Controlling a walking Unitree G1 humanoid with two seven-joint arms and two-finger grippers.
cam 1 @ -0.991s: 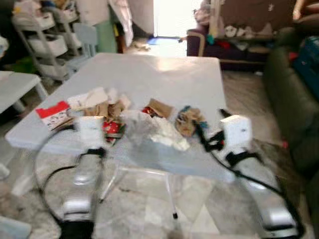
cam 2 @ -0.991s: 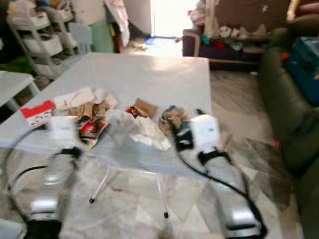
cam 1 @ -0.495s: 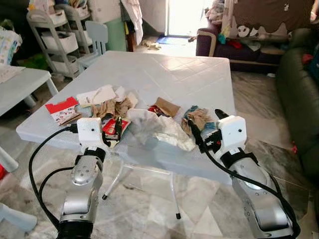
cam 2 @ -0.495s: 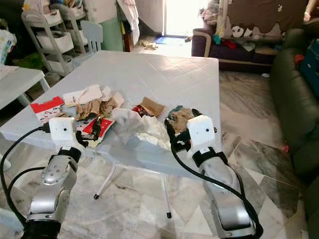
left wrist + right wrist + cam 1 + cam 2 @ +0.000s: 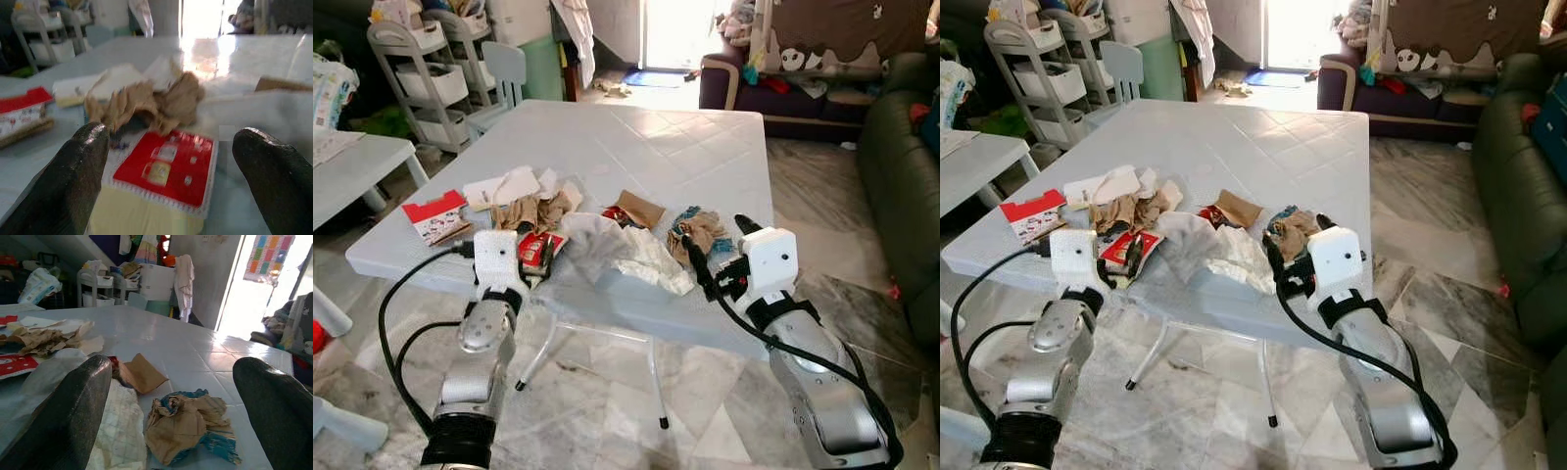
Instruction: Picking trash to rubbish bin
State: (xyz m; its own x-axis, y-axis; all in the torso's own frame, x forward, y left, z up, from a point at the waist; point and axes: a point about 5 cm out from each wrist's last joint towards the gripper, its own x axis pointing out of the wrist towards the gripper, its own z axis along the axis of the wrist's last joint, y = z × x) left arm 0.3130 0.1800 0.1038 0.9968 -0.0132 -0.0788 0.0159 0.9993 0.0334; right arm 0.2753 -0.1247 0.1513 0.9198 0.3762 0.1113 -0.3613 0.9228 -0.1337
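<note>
So going left to right: the left gripper (image 5: pixel 540 257) has crept forward a touch since half a second ago — its fingers are spread wide and now straddle the red-and-yellow packet (image 5: pixel 161 188) at the near edge of the white table (image 5: pixel 636 147), not touching it yet. Looks like the grab is about to start. Behind the packet sits crumpled brown paper (image 5: pixel 530 211), then a white tissue heap (image 5: pixel 631 257) mid-table. Further right, the right gripper (image 5: pixel 697 257) has barely budged, also spread, aimed at the brown-and-teal wad (image 5: pixel 188 428). Containers — no rubbish bin anywhere that I can spot, so all the trash is on the table.
</note>
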